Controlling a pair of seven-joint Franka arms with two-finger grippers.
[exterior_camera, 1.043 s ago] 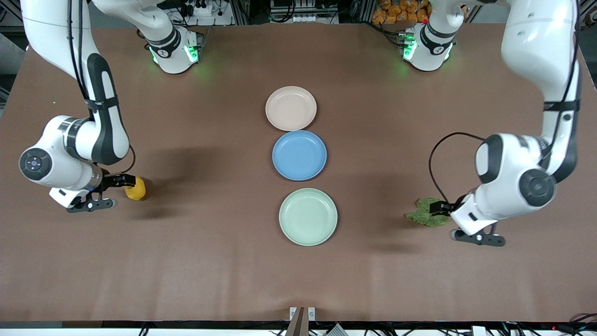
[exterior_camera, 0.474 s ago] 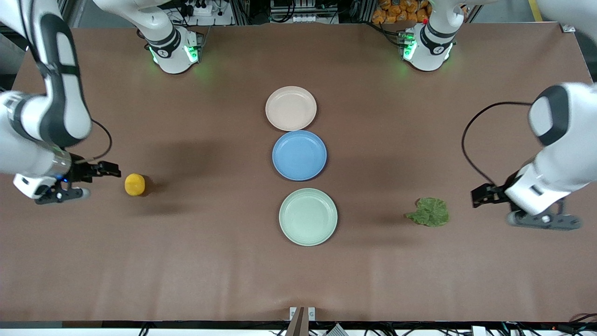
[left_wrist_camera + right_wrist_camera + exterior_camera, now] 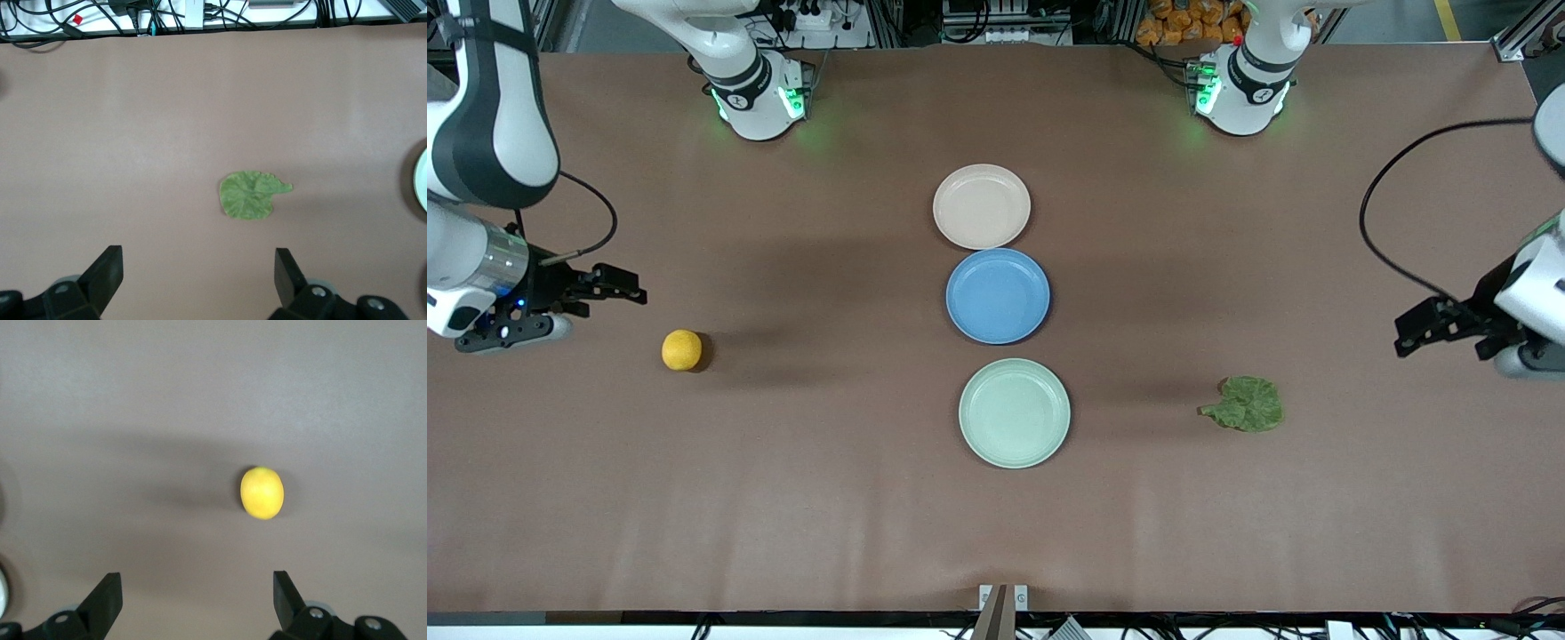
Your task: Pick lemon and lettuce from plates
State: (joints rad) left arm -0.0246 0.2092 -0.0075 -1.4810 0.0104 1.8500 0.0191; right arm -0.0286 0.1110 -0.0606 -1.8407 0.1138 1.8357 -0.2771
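The yellow-orange lemon (image 3: 681, 349) lies on the bare table toward the right arm's end; it also shows in the right wrist view (image 3: 262, 493). My right gripper (image 3: 627, 291) (image 3: 197, 600) is open and empty, raised over the table beside the lemon. The dull-green lettuce (image 3: 1245, 404) lies flat on the table toward the left arm's end, also in the left wrist view (image 3: 249, 195). My left gripper (image 3: 1414, 331) is open and empty, raised over the table beside the lettuce (image 3: 198, 280). The beige-pinkish plate (image 3: 982, 206) and the mint green plate (image 3: 1014, 412) are empty.
A blue plate (image 3: 998, 296) sits between the two other plates in the table's middle, also empty. The arm bases (image 3: 754, 93) (image 3: 1240, 84) stand along the table's edge farthest from the front camera. Cables run along the table edge in the left wrist view (image 3: 167, 13).
Both grippers let go and drew back and up, away from the lemon and the lettuce, toward the table's ends. The lemon and lettuce stay on the table.
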